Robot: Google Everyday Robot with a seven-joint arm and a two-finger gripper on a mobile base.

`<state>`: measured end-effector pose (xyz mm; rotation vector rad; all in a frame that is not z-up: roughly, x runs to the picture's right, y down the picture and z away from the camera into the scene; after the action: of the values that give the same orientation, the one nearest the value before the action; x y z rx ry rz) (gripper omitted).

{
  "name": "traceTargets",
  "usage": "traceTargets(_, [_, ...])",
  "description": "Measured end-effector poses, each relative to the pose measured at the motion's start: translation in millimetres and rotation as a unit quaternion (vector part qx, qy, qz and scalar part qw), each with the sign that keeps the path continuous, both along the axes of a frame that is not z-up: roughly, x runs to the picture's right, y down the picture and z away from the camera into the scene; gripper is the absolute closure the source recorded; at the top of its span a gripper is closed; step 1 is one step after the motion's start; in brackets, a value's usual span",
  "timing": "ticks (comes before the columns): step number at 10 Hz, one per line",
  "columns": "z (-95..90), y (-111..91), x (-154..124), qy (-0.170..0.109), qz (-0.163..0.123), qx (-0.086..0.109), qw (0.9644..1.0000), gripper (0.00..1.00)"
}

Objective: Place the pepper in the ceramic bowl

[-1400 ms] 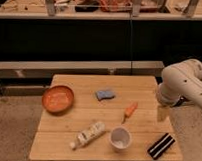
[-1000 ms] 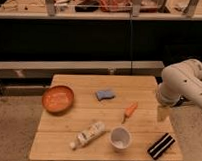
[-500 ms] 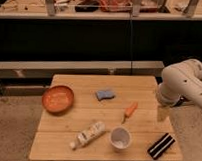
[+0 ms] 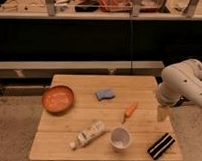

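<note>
Camera view: the gripper [image 4: 162, 113] hangs over the table's [image 4: 144, 91] picture-right edge, jaws apart and holding nothing. The pepper [image 4: 130, 111] lies flat mid-table, near the gripper on its bowl side, its long axis slanting (near end pointing toward the cup [image 4: 120, 138]). The bowl [image 4: 58, 99] sits well apart at the opposite edge. The fingertips blend into the wood and are hard to make out.

The single camera looked down at a slant from in front of the tabletop [image 4: 139, 89], facing the dark cabinet front [image 4: 86, 42] behind it. It sat far enough back to take in the whole wooden surface and some floor [image 4: 13, 122] beside it. The arm [image 4: 182, 85] stood at the right of the view, its gripper [image 4: 162, 113] hanging at the tabletop's right edge, jaws apart.
</note>
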<state>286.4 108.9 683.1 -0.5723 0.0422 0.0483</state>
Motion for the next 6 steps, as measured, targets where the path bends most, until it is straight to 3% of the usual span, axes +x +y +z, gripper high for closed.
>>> traceTargets(2, [6.5, 1, -3, -0.003, -0.006, 0.002, 1.0, 0.2])
traceTargets(6, [33.5, 3, -36, -0.026, -0.027, 0.005, 0.9993, 0.2])
